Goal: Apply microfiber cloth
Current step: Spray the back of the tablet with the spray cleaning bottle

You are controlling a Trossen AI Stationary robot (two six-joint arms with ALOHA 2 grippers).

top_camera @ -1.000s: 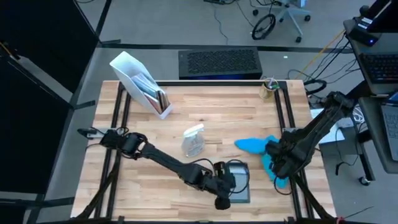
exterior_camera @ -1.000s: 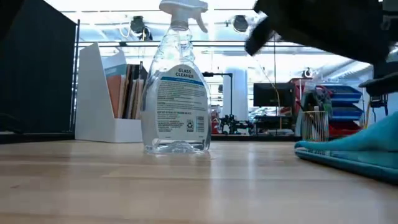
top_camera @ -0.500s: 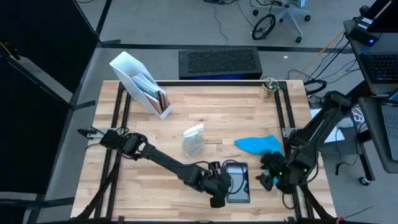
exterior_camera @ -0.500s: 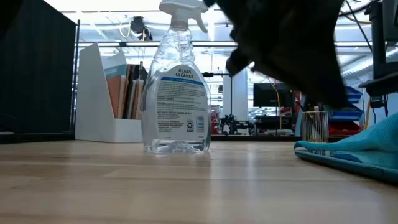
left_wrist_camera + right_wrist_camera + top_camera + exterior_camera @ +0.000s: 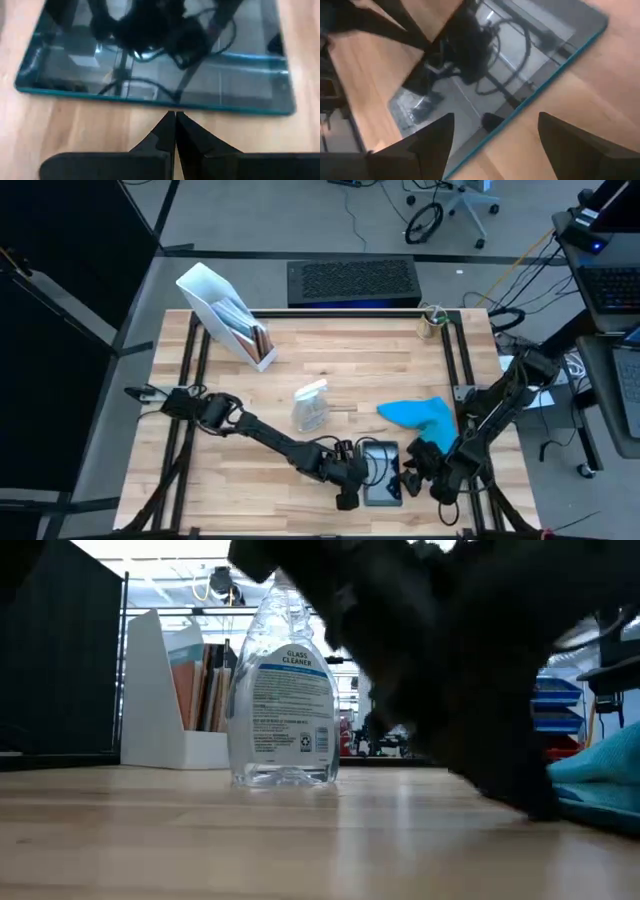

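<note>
The microfiber cloth (image 5: 420, 414) lies flat on the wooden worktop (image 5: 350, 360), right of centre and toward the right edge, with nothing gripping it. In the high view its long axis runs roughly left to right with a slight tilt: a narrower tip points left toward the spray bottle (image 5: 311, 406), and the broader end lies to the right, with a short tongue turning down toward the near edge. In the low view it shows as a blue fold (image 5: 598, 775) at the right edge, half hidden by a dark arm. The tablet (image 5: 381, 474) lies flat near the front edge, just in front of the cloth and apart from it, its glass mirroring the arms above. The left tool (image 5: 350, 485) sits low on the tablet's left side — its wrist view shows its two fingers (image 5: 167, 135) pressed together, holding nothing, with their tips just short of the tablet's edge (image 5: 150, 97). The right tool (image 5: 418, 478) is on the tablet's right side, between the tablet and the cloth's tongue — its fingers (image 5: 432, 140) stand wide apart and empty over the tablet's corner. A white file holder (image 5: 225, 315) with folders stands at the back left, well apart from everything else.
</note>
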